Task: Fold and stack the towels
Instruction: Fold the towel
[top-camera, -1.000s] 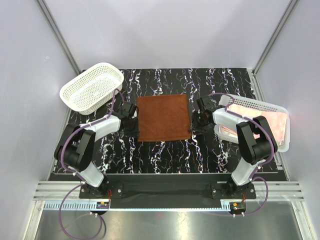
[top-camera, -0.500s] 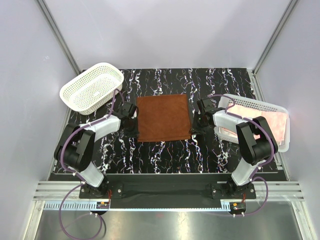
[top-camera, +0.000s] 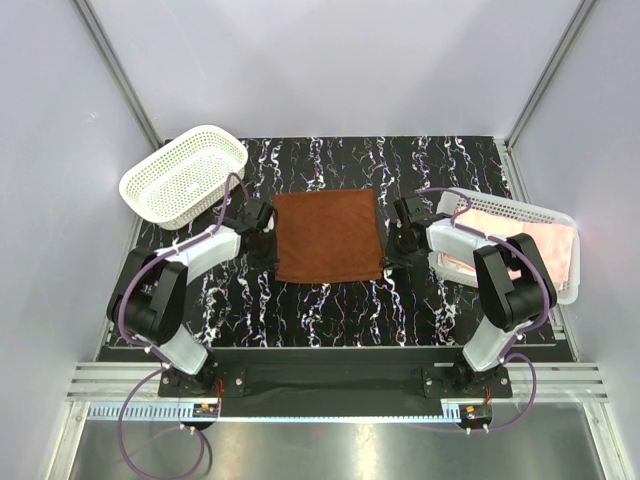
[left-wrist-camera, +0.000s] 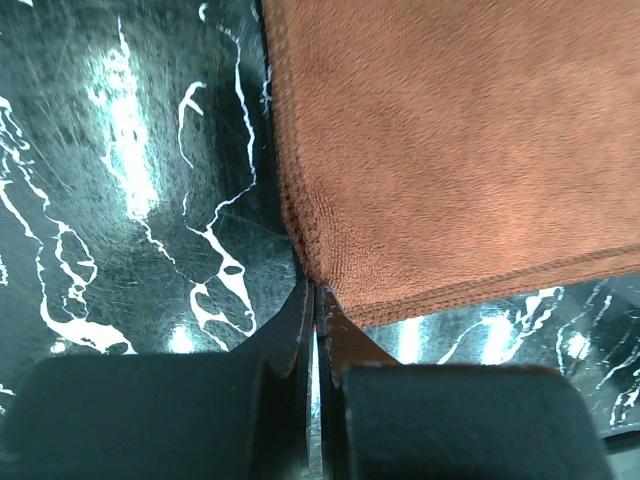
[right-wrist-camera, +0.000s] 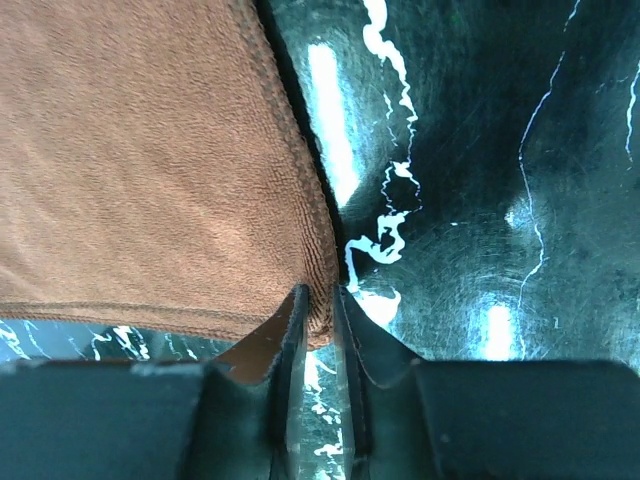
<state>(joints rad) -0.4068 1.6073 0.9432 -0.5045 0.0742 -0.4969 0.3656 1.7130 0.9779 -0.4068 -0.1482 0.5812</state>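
The brown towel (top-camera: 328, 236) lies flat and unfolded at the middle of the table (top-camera: 330, 310), between the two arms. The left gripper (left-wrist-camera: 316, 292) sits low at the towel's near left corner. Its jaws are pressed together, with the tips touching the corner's hem; whether any cloth is caught between them cannot be told. The right gripper (right-wrist-camera: 317, 305) sits low at the near right corner. Its jaws stand a narrow gap apart and are still closing on that corner. A pink towel (top-camera: 515, 235) lies in the basket (top-camera: 562, 288) on the right.
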